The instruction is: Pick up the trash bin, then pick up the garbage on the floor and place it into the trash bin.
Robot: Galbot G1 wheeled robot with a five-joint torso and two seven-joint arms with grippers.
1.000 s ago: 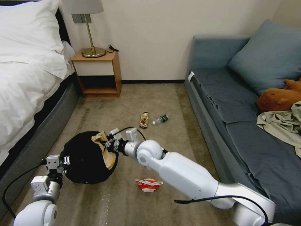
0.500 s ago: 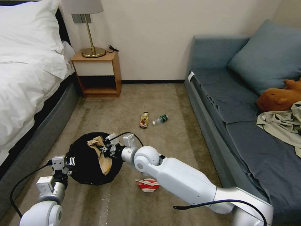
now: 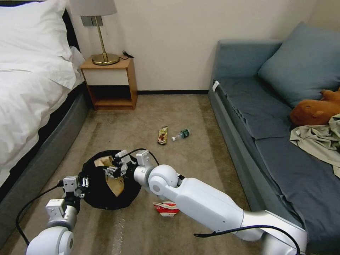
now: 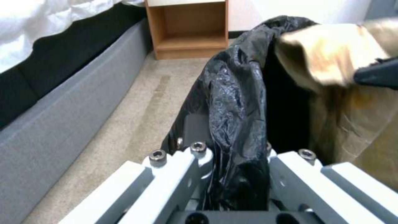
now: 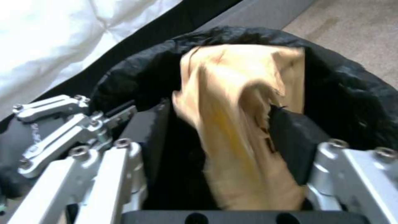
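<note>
At lower left of the head view, the left gripper [image 3: 78, 184] is clamped on the black-bagged rim of the trash bin [image 3: 95, 193], held just above the carpet [image 3: 198, 117]. At centre-left, the right gripper [image 3: 114, 169] hangs over the bin's mouth, jaws spread apart, the tan paper scrap [image 3: 115, 182] between them and just being let go into the bag. Below centre, a red-and-white carton [image 3: 165, 208] lies on the floor beside the right arm. Farther up, the snack wrapper [image 3: 162, 135] and small bottle [image 3: 181, 135] rest side by side.
</note>
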